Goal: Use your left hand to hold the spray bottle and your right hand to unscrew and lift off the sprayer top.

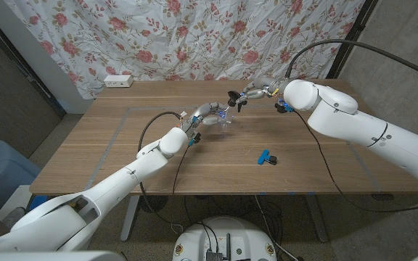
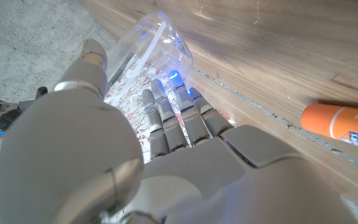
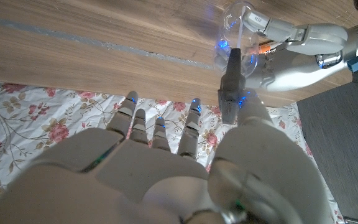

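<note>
In the head view my left hand (image 1: 204, 114) grips a clear spray bottle (image 1: 224, 118) at the middle of the table, tipped toward the far right. The left wrist view has my fingers (image 2: 173, 118) wrapped round the bottle (image 2: 154, 43). My right hand (image 1: 255, 92) reaches in from the right and pinches the black sprayer top (image 1: 234, 98) just above and right of the bottle. In the right wrist view the sprayer top (image 3: 231, 87) sits between my thumb and a finger, pointing at the bottle (image 3: 235, 28) held by the left hand (image 3: 297, 56). Whether top and bottle still join I cannot tell.
A small blue clip-like object (image 1: 267, 157) lies on the wooden table (image 1: 122, 152) toward the front right. An orange tube (image 2: 340, 122) lies on the wood near my left hand. A white power strip (image 1: 118, 80) sits at the back left edge, before a floral curtain.
</note>
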Available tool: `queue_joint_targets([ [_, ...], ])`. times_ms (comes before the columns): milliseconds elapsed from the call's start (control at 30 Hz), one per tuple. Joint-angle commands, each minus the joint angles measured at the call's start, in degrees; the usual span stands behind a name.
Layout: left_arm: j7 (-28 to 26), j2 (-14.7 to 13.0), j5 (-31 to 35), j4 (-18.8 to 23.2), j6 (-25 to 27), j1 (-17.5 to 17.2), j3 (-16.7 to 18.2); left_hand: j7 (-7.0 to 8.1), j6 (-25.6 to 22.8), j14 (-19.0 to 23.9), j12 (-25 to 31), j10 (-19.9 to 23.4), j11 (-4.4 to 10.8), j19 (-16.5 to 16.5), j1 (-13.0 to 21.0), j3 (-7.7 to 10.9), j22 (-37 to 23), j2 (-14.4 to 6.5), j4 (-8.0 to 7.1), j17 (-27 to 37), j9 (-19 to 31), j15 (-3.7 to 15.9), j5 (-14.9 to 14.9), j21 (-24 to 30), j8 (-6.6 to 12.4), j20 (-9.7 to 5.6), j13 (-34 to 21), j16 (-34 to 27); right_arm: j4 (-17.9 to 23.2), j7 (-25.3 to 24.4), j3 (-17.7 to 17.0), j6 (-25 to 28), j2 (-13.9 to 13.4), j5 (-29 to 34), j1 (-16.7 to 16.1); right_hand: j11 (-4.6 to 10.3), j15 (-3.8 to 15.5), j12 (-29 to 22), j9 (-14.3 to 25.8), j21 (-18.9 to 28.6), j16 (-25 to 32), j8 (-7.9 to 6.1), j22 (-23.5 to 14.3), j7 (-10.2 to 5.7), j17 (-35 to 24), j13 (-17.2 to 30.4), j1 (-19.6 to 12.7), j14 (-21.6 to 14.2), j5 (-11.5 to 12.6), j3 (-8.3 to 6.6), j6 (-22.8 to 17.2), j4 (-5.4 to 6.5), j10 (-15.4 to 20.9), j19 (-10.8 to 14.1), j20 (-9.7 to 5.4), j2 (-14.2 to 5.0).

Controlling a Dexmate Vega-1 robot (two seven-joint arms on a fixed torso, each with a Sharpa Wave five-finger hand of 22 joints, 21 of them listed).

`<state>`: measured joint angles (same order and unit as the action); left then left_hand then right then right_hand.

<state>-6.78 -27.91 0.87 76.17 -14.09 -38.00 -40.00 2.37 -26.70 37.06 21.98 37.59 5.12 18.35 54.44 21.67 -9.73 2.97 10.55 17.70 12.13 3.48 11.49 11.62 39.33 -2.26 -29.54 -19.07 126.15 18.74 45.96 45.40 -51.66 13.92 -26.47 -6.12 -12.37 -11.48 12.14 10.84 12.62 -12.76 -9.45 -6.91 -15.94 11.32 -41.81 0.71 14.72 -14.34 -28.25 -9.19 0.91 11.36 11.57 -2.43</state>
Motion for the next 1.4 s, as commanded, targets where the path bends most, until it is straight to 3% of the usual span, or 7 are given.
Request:
queue_joint_targets([
  [33, 2.3, 0.1, -1.0, -3.2, -2.7, 1.4, 0.0, 0.5, -1.4, 0.3, 0.0, 4.4, 3.76, 0.4, 1.0, 0.61, -0.3, -7.7, -0.42, 0.3, 0.1, 7.68, 0.2, -0.2, 11.75, -4.49, -1.2, 0.1, -2.0, 0.7, 1.4, -0.7, 2.0, 1.4, 1.6, 0.62, 0.01, -0.4, 0.2, 0.3, 0.0, -0.54, -0.2, -1.04, 0.0, 0.2, -1.6, -0.5, 0.5, -0.64, -0.5, -0.51, 0.4, 0.6, 0.05, -0.33],
  [500, 1.8, -0.1, -0.9, -2.9, -1.6, 1.3, 0.3, 0.39, -1.2, 0.4, -0.1, 4.4, 3.61, 0.4, 1.1, 0.61, -0.3, -7.8, -0.57, 0.3, 0.1, 7.63, 0.2, -0.2, 11.82, -4.46, -1.3, 0.1, -6.8, -0.3, -1.5, -7.5, 3.7, -2.6, 0.9, 4.01, 2.1, -0.6, 0.3, 0.0, 0.4, -2.07, -0.1, -5.73, 0.5, 0.1, -8.4, -1.5, 1.9, -4.05, -5.5, -1.39, 2.2, 1.2, -1.94, -1.97],
  [900, 2.5, 0.9, -0.9, -5.6, -3.1, 2.9, -0.3, 0.4, -1.2, 0.4, -0.2, 4.4, 3.59, 0.4, 1.1, 0.6, -0.3, -7.8, -0.65, 0.4, 0.1, 7.71, 0.2, -0.2, 11.9, -4.44, -1.4, 0.2, -7.5, -2.8, -4.0, -10.4, 4.1, -4.8, -0.8, 6.34, 4.49, -1.0, 0.5, 0.0, 0.9, -3.53, -0.1, -5.77, 0.7, 0.1, -13.9, -2.4, 2.6, -6.46, -9.9, -1.54, 4.5, 1.7, -3.53, -3.18],
  [1400, 1.8, 0.9, -0.6, -3.4, -1.4, 2.1, -0.4, 0.3, -1.2, 0.5, -0.3, 4.4, 3.55, 0.4, 0.9, 0.76, -0.3, -8.1, -0.85, 0.3, 0.0, 7.66, 0.2, -0.2, 11.99, -4.33, -1.5, 0.4, -8.5, -5.8, -6.6, -13.9, 4.1, -7.5, -2.9, 8.83, 7.77, -1.2, 0.7, -0.1, 1.6, -5.3, 0.0, -5.82, 0.7, 0.1, -23.5, -3.1, 3.7, -9.78, -15.7, -1.76, 7.3, 1.9, -5.63, -4.36],
])
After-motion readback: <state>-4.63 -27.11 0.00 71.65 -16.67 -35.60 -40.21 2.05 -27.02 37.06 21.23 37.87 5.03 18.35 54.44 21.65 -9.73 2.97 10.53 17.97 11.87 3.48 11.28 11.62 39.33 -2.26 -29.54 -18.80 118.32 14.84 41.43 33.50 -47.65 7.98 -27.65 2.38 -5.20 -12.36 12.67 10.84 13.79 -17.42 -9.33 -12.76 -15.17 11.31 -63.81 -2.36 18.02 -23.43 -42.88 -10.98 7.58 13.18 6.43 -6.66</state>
